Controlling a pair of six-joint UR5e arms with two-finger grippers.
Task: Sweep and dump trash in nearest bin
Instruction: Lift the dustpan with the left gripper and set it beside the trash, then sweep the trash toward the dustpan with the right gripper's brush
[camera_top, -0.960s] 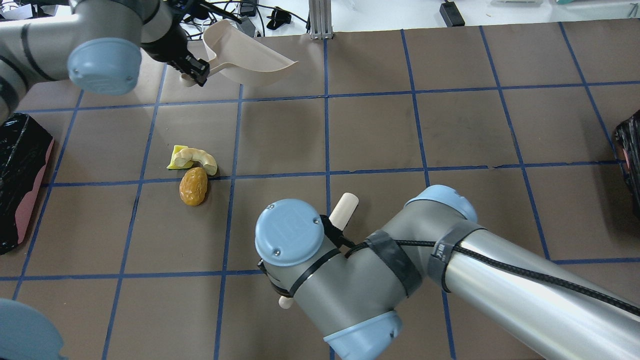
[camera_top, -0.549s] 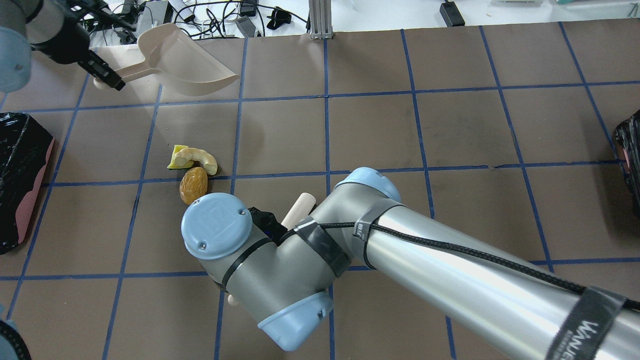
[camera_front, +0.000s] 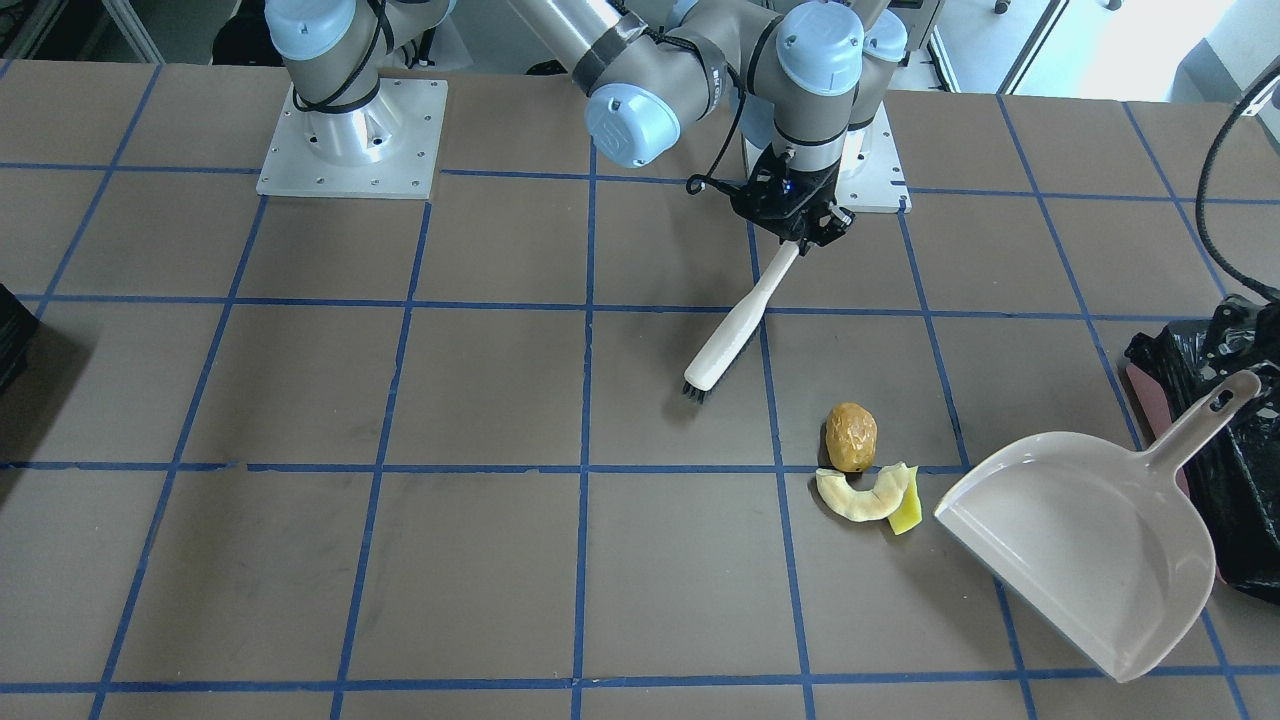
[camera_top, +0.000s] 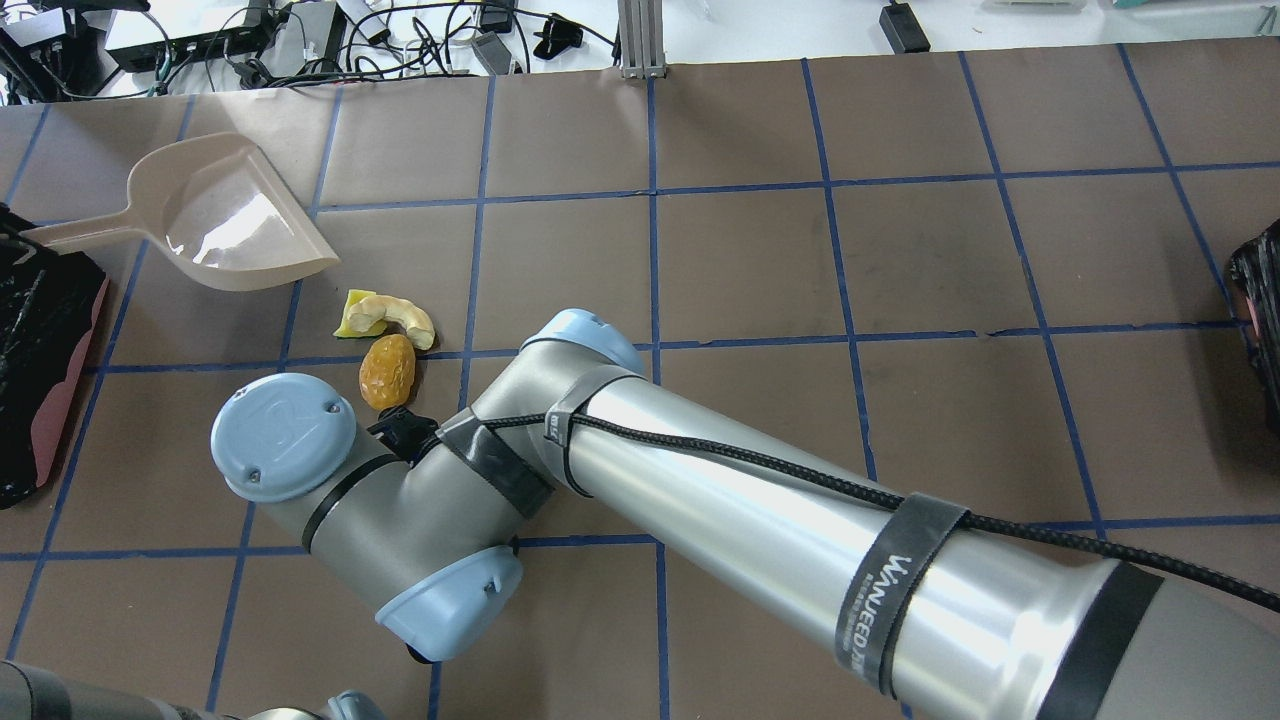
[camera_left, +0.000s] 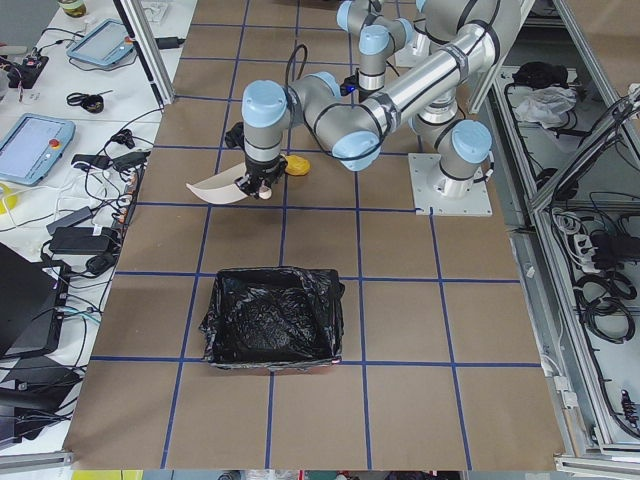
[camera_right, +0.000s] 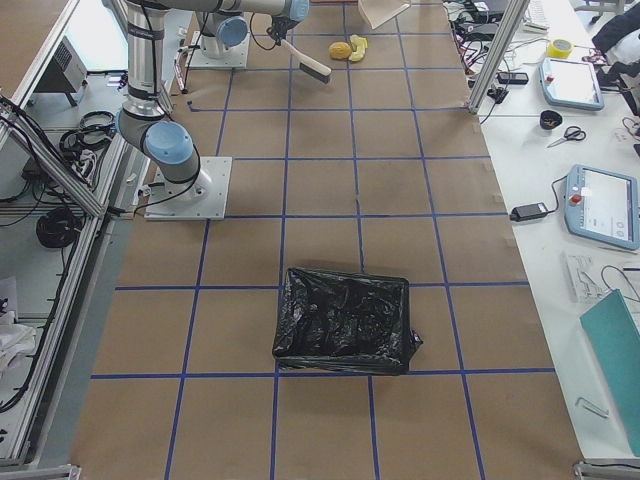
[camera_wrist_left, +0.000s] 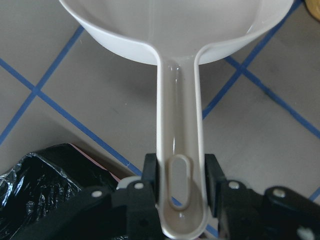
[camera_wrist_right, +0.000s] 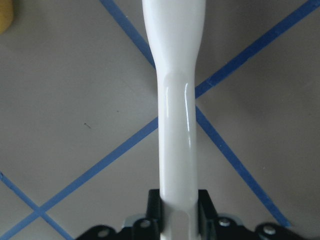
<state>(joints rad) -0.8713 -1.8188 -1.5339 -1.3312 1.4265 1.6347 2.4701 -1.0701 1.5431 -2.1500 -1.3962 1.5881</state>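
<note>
The trash lies together: a brown lump (camera_front: 851, 437) (camera_top: 387, 372), a pale crescent peel (camera_front: 860, 497) (camera_top: 400, 315) and a yellow wedge (camera_front: 905, 517) (camera_top: 350, 316). My left gripper (camera_wrist_left: 181, 186) is shut on the handle of the white dustpan (camera_front: 1090, 555) (camera_top: 230, 215), whose open lip faces the scraps with a small gap. My right gripper (camera_front: 797, 228) (camera_wrist_right: 178, 207) is shut on the white brush (camera_front: 742, 322); its bristles (camera_front: 694, 391) sit a little short of the lump. The black-lined bin (camera_top: 40, 340) (camera_front: 1235, 470) stands just behind the dustpan handle.
A second black-lined bin (camera_top: 1262, 320) (camera_right: 345, 320) stands at the far opposite end of the table. My right arm (camera_top: 700, 500) reaches across the table's middle and hides the brush in the overhead view. Cables and power bricks (camera_top: 300, 25) lie beyond the table's back edge.
My left arm has carried the dustpan left to just beside the scraps. My right arm has swung left, bringing the brush closer to the brown lump.
</note>
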